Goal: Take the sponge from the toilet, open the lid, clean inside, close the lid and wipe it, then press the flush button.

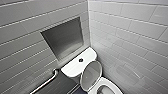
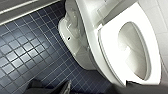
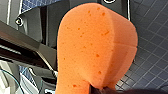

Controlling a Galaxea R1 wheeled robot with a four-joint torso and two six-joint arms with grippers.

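White toilet [image 1: 75, 68] in a tiled corner, its lid [image 1: 91, 75] raised and standing in front of the tank. The oval bowl [image 2: 135, 50] is open, glossy white inside. A dark flush button [image 1: 80, 60] sits mid-tank, below a grey wall niche [image 1: 63, 37]. The right gripper [image 3: 100, 89] pinches the orange sponge [image 3: 97, 47] by one end, with blue floor tiles [image 3: 152, 50] behind it. Left gripper [image 2: 63, 88] – open or closed, cannot tell
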